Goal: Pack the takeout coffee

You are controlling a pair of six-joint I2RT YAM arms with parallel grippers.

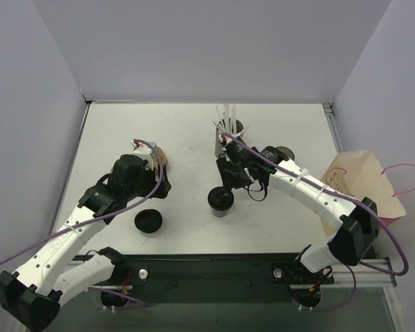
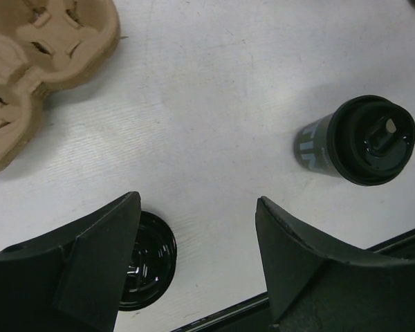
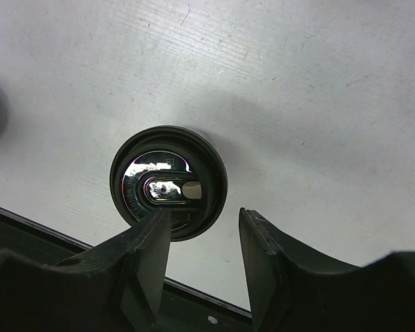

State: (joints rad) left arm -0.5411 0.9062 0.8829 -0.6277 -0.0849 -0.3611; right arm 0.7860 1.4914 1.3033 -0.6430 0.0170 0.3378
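Takeout coffee (image 1: pixel 220 200) stands upright and lidded on the worktop (image 1: pixel 290 124), toward the middle of its near edge, steady unaided, so your right gripper (image 3: pixel 202 225) hangs over it parted, gripping nothing, and your left gripper (image 2: pixel 197 207) hovers open near the loose lid (image 2: pixel 149 259).

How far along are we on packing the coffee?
Done: the coffee cup stands lidded on the table. In hand: nothing. The right gripper is open close by the cup, and the left gripper is open near the cardboard carrier. Left: the cup is not yet in the carrier or the paper bag.
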